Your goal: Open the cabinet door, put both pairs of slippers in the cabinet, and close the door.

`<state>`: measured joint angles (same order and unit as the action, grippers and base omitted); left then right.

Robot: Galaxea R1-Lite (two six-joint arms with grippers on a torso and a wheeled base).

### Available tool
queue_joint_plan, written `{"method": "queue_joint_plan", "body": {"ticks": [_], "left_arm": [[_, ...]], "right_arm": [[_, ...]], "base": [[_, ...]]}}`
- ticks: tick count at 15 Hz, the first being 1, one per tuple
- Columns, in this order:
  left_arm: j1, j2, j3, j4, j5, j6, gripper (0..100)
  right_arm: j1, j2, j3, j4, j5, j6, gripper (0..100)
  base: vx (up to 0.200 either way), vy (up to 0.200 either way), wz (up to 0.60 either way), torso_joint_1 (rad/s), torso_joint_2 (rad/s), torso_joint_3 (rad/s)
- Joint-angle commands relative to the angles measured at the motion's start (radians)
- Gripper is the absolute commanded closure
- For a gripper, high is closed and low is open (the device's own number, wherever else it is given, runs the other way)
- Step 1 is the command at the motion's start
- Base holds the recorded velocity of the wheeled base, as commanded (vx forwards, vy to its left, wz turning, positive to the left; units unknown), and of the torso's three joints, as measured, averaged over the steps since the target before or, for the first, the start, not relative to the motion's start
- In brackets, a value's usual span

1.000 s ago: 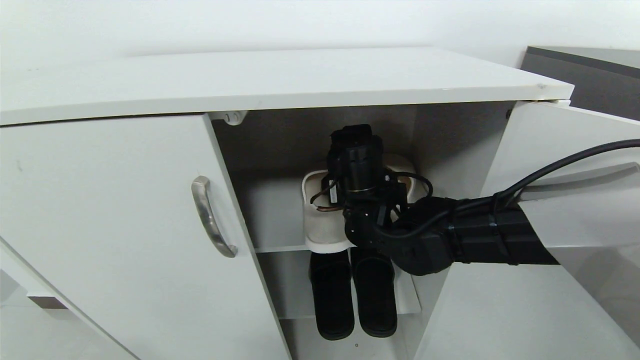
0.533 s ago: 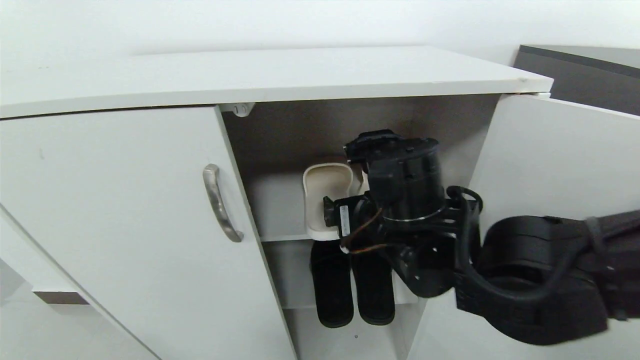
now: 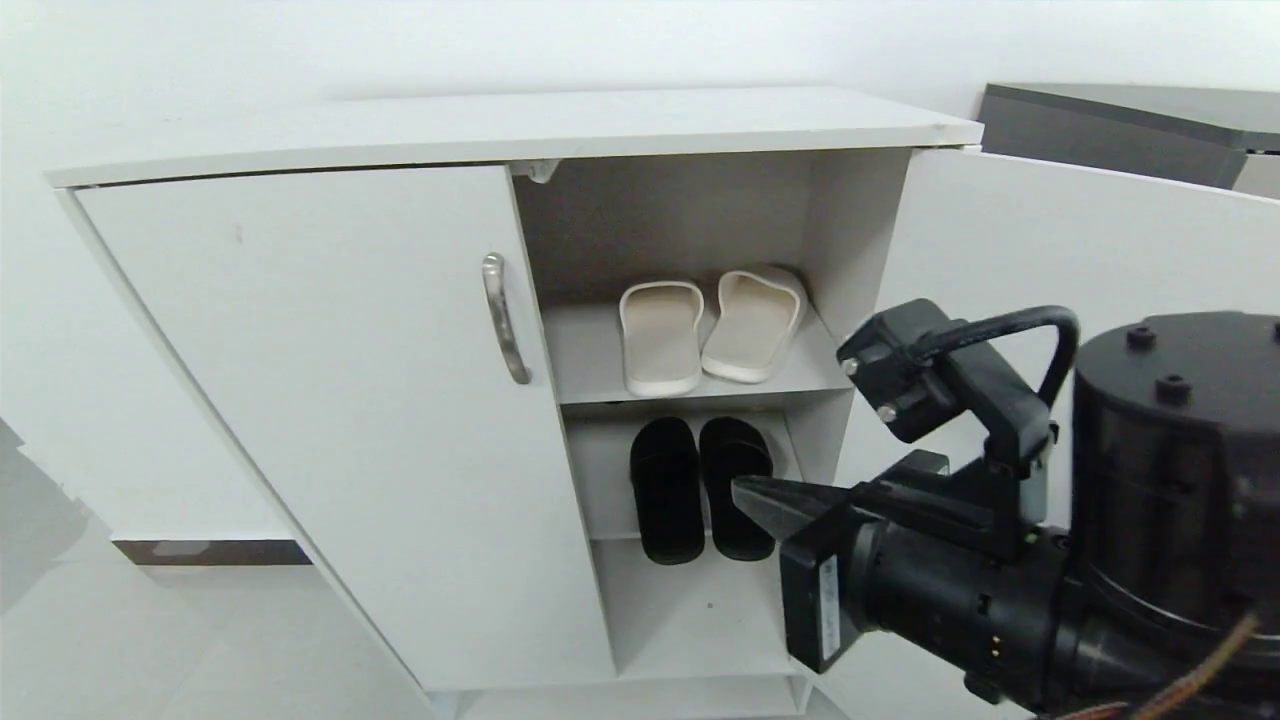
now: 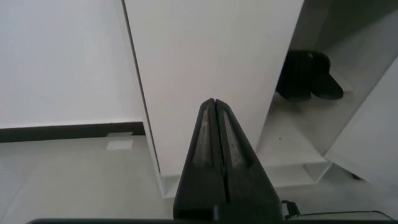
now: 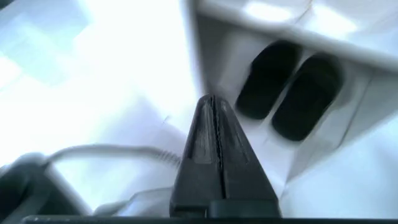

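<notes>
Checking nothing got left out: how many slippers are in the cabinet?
4. Two white slippers side by side on the upper shelf; two black slippers on the shelf below. The closed left door could hide more.

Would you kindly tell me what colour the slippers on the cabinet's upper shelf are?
They are cream slide slippers; the head view shows them best.

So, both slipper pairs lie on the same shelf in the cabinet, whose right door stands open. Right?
No: the head view shows the beige slippers on the upper shelf, the black slippers on the one below. The right door is open.
</notes>
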<state>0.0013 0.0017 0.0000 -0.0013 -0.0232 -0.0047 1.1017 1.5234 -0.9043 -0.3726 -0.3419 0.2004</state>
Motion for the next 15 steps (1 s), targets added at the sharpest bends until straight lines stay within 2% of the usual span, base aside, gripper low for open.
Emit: {"method": "queue_joint_plan", "body": {"ticks": [1,4,8,10,15], "left_arm": [[0.000,0.001,0.000,0.000,0.000,-0.001,100],[0.000,0.001,0.000,0.000,0.000,-0.001,100],[0.000,0.001,0.000,0.000,0.000,-0.001,100],[0.000,0.000,0.000,0.000,0.002,0.000,100],[0.000,0.000,0.000,0.000,0.002,-0.001,100]], "right_arm": [[0.004,-0.058,0.077,-0.016,0.060,0.002,100],[-0.008,-0.075,0.122,-0.019,0.178,0.004,100],[-0.074,-0.072,0.183,-0.048,0.345,0.008,100],[-0.086,-0.055,0.183,-0.072,0.347,0.010,100],[-0.092,-0.042,0.232,-0.175,0.371,0.011,100]], "base": [[-0.200,0.000,0.00,0.002,-0.01,0.002],[-0.200,0.000,0.00,0.002,0.00,0.005],[-0.200,0.000,0.00,-0.001,0.00,0.002],[-0.200,0.000,0.00,0.002,0.01,0.010],[0.000,0.000,0.00,0.000,0.00,0.000]]}}
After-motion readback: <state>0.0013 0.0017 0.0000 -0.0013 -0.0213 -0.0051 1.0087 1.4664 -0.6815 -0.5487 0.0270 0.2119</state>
